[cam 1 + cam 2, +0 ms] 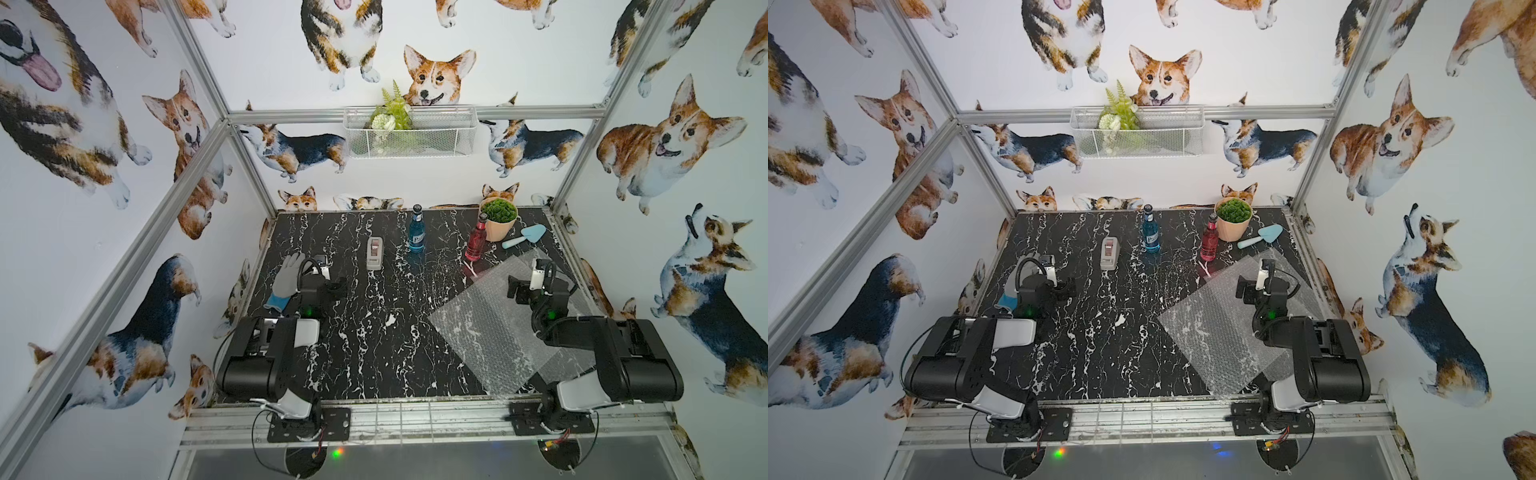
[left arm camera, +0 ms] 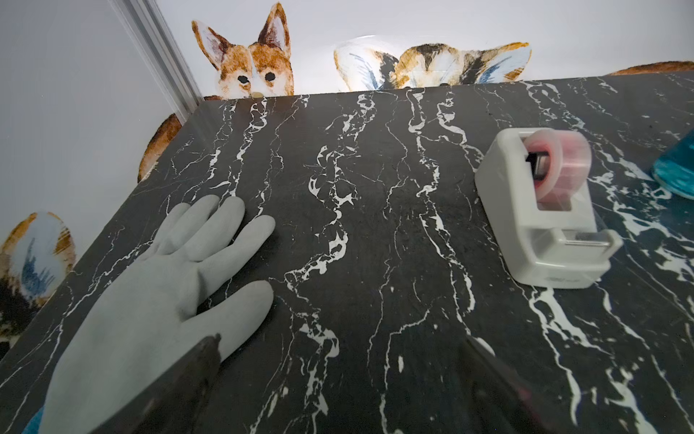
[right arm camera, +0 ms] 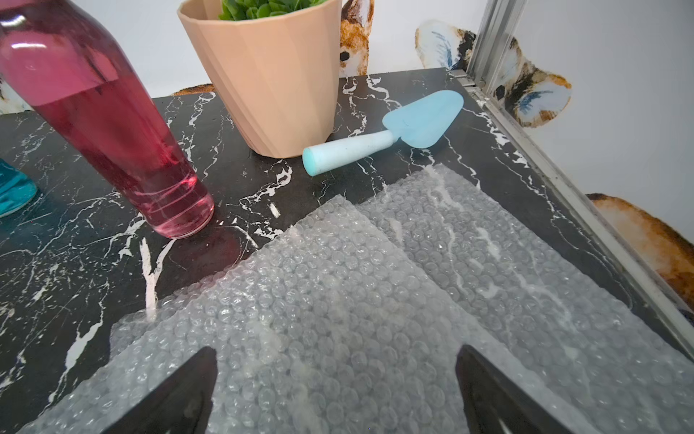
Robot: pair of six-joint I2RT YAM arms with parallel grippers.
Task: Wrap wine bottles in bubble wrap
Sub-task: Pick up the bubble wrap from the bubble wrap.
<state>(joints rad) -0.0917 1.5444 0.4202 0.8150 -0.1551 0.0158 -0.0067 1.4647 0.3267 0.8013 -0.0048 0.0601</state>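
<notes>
1. Currently, nothing is wrapped. Reading the table from above as a clock face, with twelve o'clock at the far wall, the bubble wrap lies flat at about four o'clock. It is two clear sheets, the upper sheet partly covering the lower sheet.
2. Both wine bottles stand upright and bare. The blue bottle is at twelve o'clock. The red-pink bottle is at one o'clock, near the wrap's far corner and not touching it.
3. Over the upper sheet, the right gripper hovers with its jaws spread wide and nothing between them. The left gripper is at nine o'clock over bare table, equally wide and empty.
4. Likely first step: bring a bottle onto the wrap. The red-pink bottle is nearest. It is smooth glass, so a firm grasp on its body seems safest. Laying it along one edge of the upper sheet would leave film free to roll. Lifting only the upper sheet needs care, since the two overlap.
5. Beyond the bottles, a peach plant pot sits just behind the red-pink bottle, and a pale blue trowel lies at two o'clock. Both crowd any reach from that side.
6. A grey tape dispenser stands at eleven o'clock, and a grey glove lies flat at nine o'clock beside the left gripper. Neither blocks the wrap.
</notes>
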